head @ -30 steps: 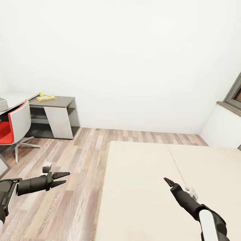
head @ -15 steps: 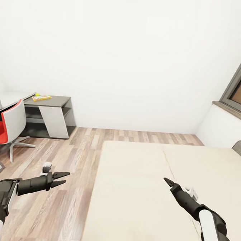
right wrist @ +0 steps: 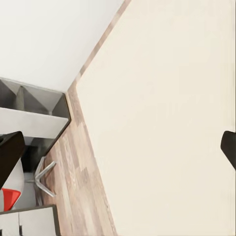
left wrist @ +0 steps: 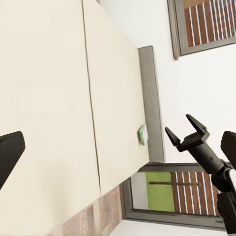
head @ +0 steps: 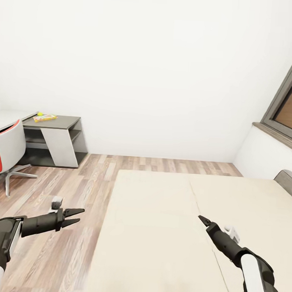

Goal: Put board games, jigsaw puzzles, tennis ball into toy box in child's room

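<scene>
While both empty grippers hang parted, 1 white-green board game [left wrist: 142, 134] lies at the bed's [head: 157, 234] far headboard edge, nearer the right gripper [head: 200, 218] than the left gripper [head: 73, 217].

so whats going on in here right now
The robot faces the bed with nothing in hand. The left gripper hangs open over the wood floor, and the right gripper is open above the mattress. One board game and the tennis ball lie on the far table; another board game lies by the headboard.
</scene>
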